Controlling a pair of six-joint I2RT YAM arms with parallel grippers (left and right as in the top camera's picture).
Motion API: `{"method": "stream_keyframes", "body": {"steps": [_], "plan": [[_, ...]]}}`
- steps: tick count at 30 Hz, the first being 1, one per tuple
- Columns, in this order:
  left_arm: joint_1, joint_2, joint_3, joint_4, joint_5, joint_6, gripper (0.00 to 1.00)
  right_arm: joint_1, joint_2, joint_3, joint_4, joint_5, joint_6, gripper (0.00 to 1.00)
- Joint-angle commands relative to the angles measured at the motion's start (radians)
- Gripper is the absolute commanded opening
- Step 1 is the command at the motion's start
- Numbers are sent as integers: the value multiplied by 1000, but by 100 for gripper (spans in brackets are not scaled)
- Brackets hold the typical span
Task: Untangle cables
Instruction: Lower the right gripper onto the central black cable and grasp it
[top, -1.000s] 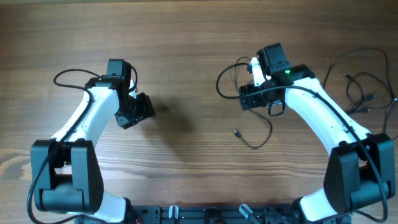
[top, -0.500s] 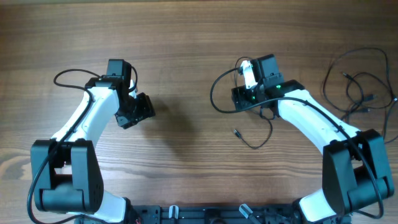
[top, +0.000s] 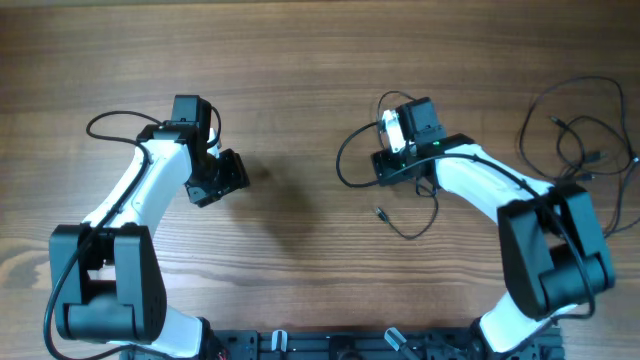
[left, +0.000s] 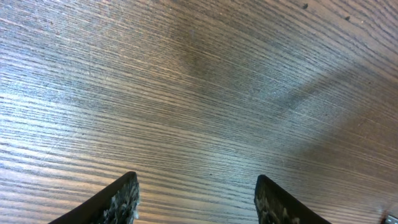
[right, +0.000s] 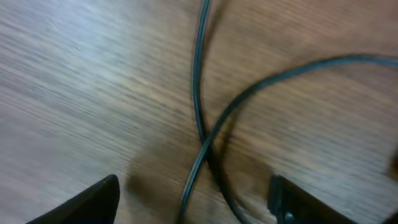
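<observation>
Low and wide-jawed over a crossed cable near the middle of the table, the right gripper is starting to close on it; the left gripper gapes empty. More cables tangle by the right edge.

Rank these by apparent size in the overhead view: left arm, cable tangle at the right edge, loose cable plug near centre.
1. left arm
2. cable tangle, sprawling but thin
3. cable plug, tiny
</observation>
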Motion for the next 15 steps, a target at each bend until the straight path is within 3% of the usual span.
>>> {"method": "stream_keyframes", "body": {"steps": [1, 4, 7, 15], "plan": [[4, -16, 3, -2, -5, -2, 61, 6, 52, -10, -18, 6, 14, 73], [4, -16, 3, -1, -5, -2, 61, 6, 51, -10, -33, -21, 19, 60], [4, -16, 3, -1, -5, -2, 62, 6, 51, -9, -61, -58, 19, 40], [4, -16, 3, -2, -5, -2, 62, 6, 51, -9, -109, -123, 75, 16]]}}
